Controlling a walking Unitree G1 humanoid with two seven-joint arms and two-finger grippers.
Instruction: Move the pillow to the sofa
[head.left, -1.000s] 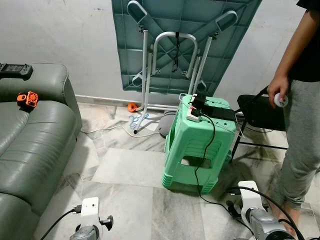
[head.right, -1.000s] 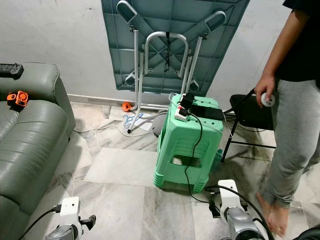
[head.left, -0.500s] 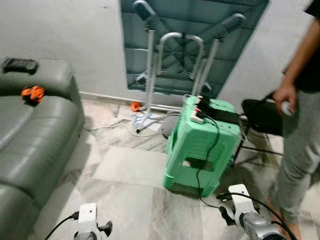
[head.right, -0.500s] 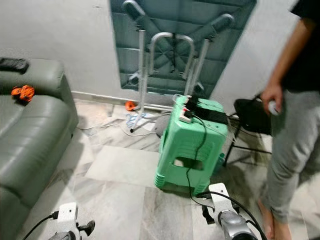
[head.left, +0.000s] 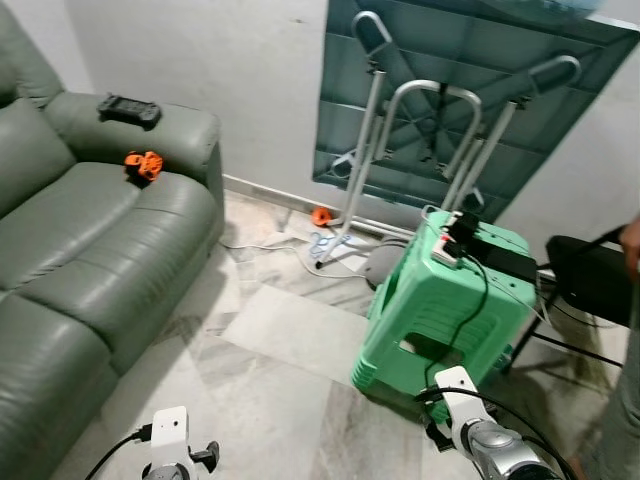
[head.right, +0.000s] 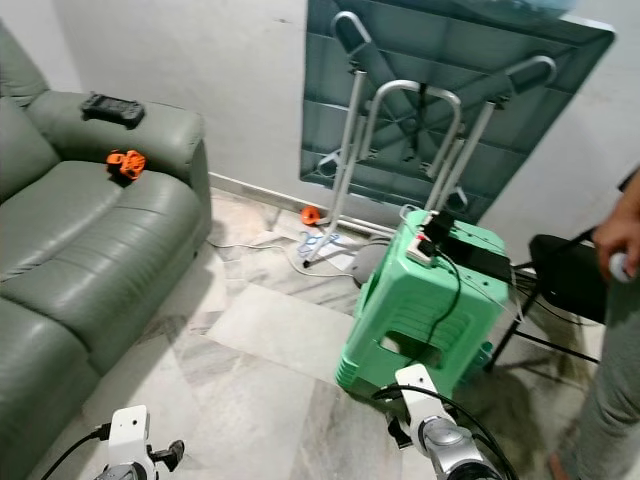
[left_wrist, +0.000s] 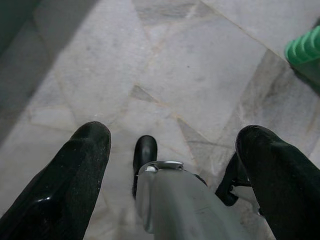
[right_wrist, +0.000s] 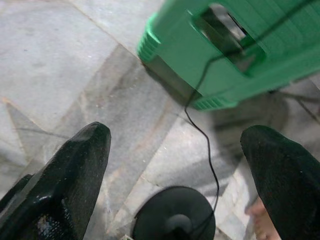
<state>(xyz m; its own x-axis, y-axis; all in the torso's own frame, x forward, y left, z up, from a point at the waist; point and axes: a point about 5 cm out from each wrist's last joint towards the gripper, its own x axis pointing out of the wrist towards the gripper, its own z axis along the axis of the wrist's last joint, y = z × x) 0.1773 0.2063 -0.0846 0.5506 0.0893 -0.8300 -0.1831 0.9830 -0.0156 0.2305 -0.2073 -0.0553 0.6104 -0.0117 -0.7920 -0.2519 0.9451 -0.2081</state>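
- Pillow: cannot be located from these frames, so its direction and long axis relative to either gripper cannot be told.
- Left gripper: fingers spread wide, empty, hanging low over the marble floor, on the sofa side of the green stool.
- Right gripper: fingers wide, empty, low, just beside the green stool.
- Judgement: the left arm is nearer the sofa.

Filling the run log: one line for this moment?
phase: searching | pillow: unseen | sofa: ahead-left | left gripper: open, idle | right gripper: open, idle | green stool: ahead-right
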